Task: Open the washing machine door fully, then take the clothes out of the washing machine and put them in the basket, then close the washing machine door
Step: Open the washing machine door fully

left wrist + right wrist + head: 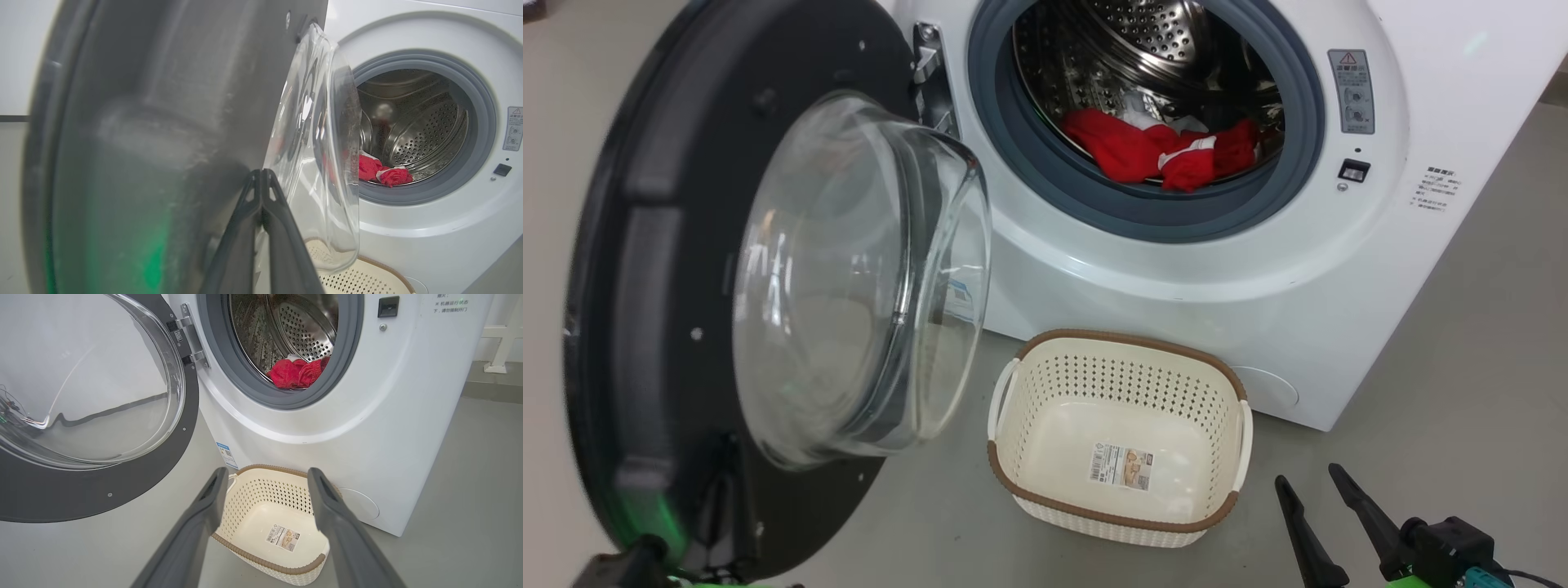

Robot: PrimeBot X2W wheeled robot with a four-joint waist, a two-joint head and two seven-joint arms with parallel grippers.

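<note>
Door [645,245] open, clear bowl [849,278] bulging toward the basket [1127,339].
My left pincer [261,171] is pressed together, my right pincer [265,473] spread.

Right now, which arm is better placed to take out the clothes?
Right. The right gripper is open, free and facing the clothes; the left gripper is shut, close to the door.

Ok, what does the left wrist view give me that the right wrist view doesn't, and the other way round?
Left wrist: the left gripper, fingers together, close up to the dark inner side of the washing machine door. Right wrist: the right gripper, open, pointing at the basket, its empty bottom and sticker, plus the door hinge. Both: the open door, the red clothes in the drum, some basket rim.
</note>
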